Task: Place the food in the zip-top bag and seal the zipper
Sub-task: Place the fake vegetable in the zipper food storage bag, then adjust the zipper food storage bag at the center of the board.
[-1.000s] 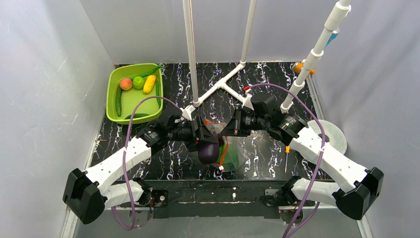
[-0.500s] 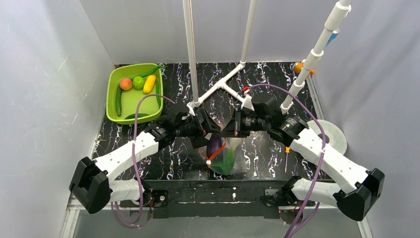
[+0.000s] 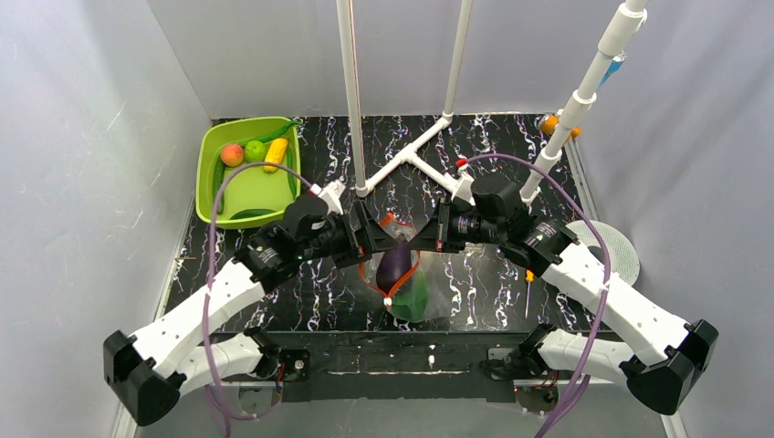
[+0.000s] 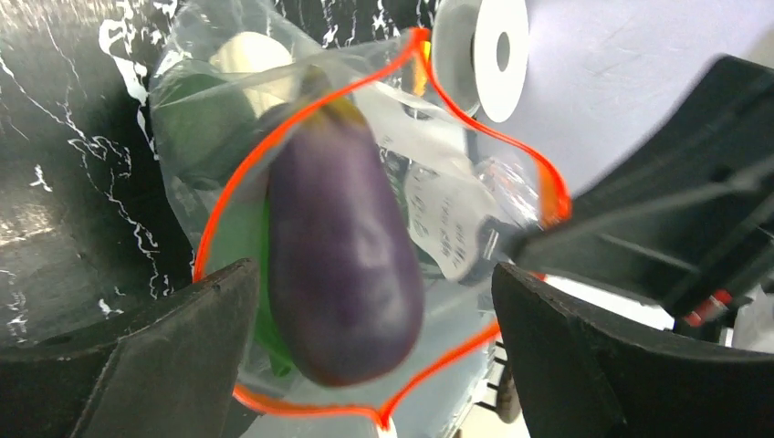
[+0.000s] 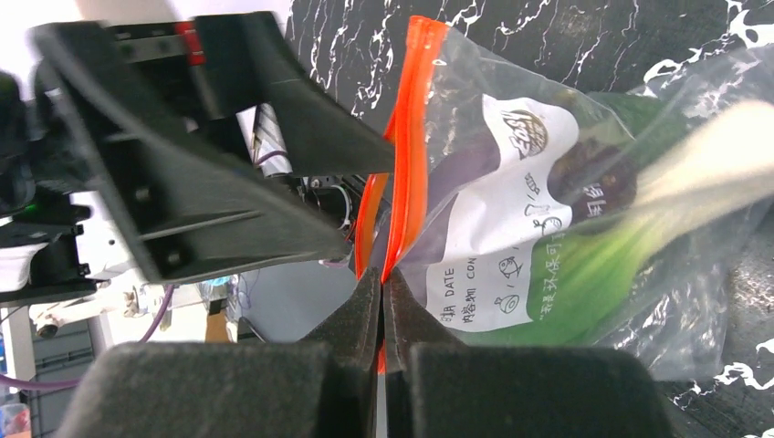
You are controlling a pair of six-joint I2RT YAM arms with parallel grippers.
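The right gripper (image 5: 383, 297) is pinching the zipper (image 5: 407, 137), holding the zip-top bag (image 3: 422, 294) up at centre frame. The left gripper (image 4: 374, 306) is gaping wide, empty, around the eggplant (image 4: 339, 255) sitting in the mouth (smooth, probably slippery). The film is looking limp, so the stiffer strip is seeming the best handhold.

Purple eggplant (image 4: 342, 265), red-orange zipper (image 5: 409, 137), black white-veined table (image 3: 493, 137), blurred, probably green vegetable (image 5: 584, 265).
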